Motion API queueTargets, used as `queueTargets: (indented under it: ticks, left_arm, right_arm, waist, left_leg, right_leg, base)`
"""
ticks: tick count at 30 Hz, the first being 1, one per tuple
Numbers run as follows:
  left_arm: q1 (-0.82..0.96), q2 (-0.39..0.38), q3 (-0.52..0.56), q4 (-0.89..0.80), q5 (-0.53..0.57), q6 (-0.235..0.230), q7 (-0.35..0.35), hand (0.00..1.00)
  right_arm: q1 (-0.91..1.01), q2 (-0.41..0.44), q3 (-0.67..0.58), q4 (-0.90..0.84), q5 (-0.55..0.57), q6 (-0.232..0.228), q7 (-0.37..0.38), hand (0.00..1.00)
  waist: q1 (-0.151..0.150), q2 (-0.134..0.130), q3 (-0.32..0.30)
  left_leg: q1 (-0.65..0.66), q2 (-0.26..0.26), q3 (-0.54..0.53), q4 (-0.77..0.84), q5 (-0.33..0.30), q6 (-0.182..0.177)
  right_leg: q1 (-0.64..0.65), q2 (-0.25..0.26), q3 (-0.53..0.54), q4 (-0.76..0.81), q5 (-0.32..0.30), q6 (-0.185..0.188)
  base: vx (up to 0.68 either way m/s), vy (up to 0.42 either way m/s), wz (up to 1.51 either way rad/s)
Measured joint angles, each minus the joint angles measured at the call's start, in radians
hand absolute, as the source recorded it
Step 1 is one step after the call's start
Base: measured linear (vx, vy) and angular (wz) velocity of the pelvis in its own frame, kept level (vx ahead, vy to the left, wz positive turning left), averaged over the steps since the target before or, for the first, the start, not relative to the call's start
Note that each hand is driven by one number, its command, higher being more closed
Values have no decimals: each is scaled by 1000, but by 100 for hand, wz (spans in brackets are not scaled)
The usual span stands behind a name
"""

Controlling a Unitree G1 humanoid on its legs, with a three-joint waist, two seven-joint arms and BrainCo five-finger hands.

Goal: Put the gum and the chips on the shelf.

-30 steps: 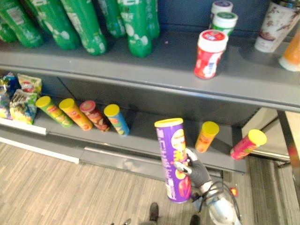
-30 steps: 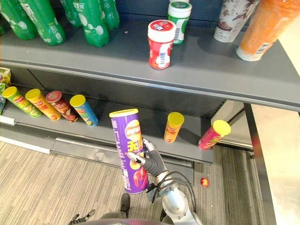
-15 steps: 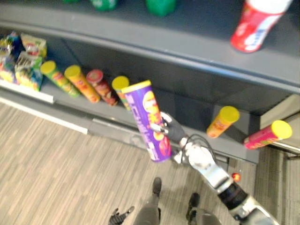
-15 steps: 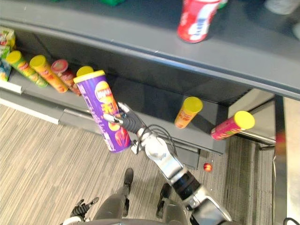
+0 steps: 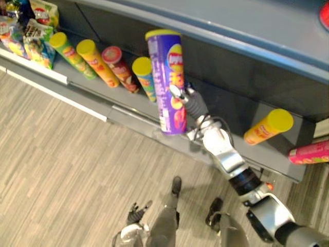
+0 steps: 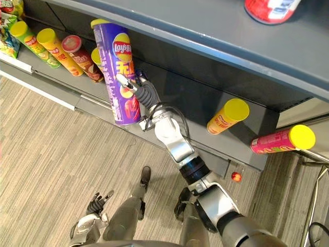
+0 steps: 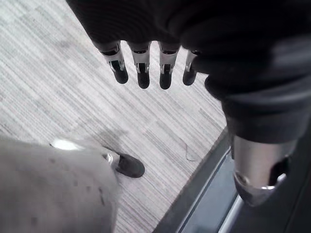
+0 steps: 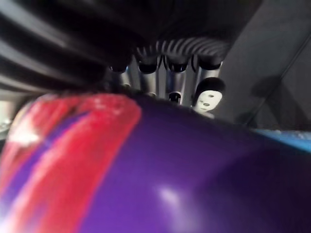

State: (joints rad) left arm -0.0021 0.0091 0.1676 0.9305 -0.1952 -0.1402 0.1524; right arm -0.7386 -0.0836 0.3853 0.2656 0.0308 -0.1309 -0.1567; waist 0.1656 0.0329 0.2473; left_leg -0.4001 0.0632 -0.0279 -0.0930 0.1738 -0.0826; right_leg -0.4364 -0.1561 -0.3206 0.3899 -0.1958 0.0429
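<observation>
**Desk:** What does the left eye view give you?

**Operator:** I see the purple chips can (image 5: 167, 82) just left of centre, close to upright, with its yellow lid up by the front edge of the upper shelf (image 5: 247, 20). My right hand (image 5: 191, 104) comes in from the lower right and grips the can's lower half. The can hangs in front of the lower shelf (image 5: 275, 154). I can't tell whether it touches.

**Desk:** What's on that shelf?

**Operator:** Standing cans, lids toward me. A green can (image 5: 72, 49), an orange can (image 5: 97, 63), a red can (image 5: 121, 69) and a blue can (image 5: 143, 69) run in a row from the upper left, and the blue one is partly behind my chips. Another orange can (image 5: 267, 127) and a pink can (image 5: 308, 153) stand at the right. Snack bags (image 5: 31, 36) sit in the upper left corner. My left hand (image 5: 136, 213) is at the bottom edge, over the floor (image 5: 61, 154).

**Desk:** Right eye view?

**Operator:** Same scene. The red gum tub (image 6: 270, 7) sits on the upper shelf at the top right, cut by the frame and well apart from the chips.

**Desk:** Left wrist view?

**Operator:** My left fingers (image 7: 142, 73) hang straight and apart above the striped floor, holding nothing.

**Desk:** Right wrist view?

**Operator:** The can's purple and red wall lies right under the hand, and my right fingers (image 8: 172, 82) curl down onto it, clamped on the chips can.
</observation>
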Motion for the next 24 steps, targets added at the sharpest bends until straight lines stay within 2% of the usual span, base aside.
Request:
queueTargets:
  ticks: [5,7,9,13,15,17,20,24]
  left_arm:
    - [-41,-14,-21,-24,-24,-6,3,0]
    - [-53,-25,-41,-35,-39,-13,17,0]
    - [-55,-37,-54,-51,-39,-17,30,0]
    - [-56,-51,-86,-66,-39,-24,45,0]
    - [-58,-51,-97,-78,-38,-29,62,0]
    - [-73,-52,-106,-91,-39,-38,71,0]
    - [-85,-51,-121,-111,-39,-62,80,0]
    - [-84,-53,-124,-109,-39,-64,80,0]
  right_arm:
    - [-38,41,-88,129,-10,39,-56,100]
    - [-38,63,-110,167,-36,69,-105,100]
    - [-38,64,-109,172,-87,78,-130,100]
    - [11,84,-110,79,-307,86,-259,100]
    - [45,122,-114,2,-476,74,-382,100]
    - [44,136,-125,-32,-560,65,-452,100]
    - [44,145,-152,-39,-584,61,-513,100]
    - [46,145,-157,-39,-583,61,-519,100]
  waist:
    - [0,19,29]
    - [-1,27,35]
    - [-1,27,37]
    - [-1,37,50]
    - [-1,39,51]
    - [1,47,56]
    - [6,55,60]
    - [13,61,63]
  left_leg:
    - [-39,7,22,34,-5,2]
    - [-45,9,40,43,-7,0]
    - [-53,11,51,43,-10,-2]
    - [-63,12,65,45,-23,-9]
    - [-78,10,68,49,-30,-6]
    - [-102,2,55,64,-30,-5]
    - [-123,-15,36,68,-24,1]
    - [-147,-19,31,69,-17,-1]
  right_leg:
    - [-33,0,4,18,-3,-4]
    - [-37,0,7,18,-3,-5]
    - [-52,1,19,24,-4,-6]
    - [-68,1,30,29,-4,-6]
    - [-81,-4,29,34,-7,-4]
    - [-96,-12,22,42,-14,-1]
    - [-123,-35,11,85,-36,-2]
    - [-151,-39,13,97,-37,-2]
  base:
    - [38,-42,-1]
    - [41,-23,-5]
    - [32,-20,-13]
    - [16,-12,-6]
    - [32,-6,3]
    - [31,-4,18]
    - [32,-23,28]
    - [28,-31,6]
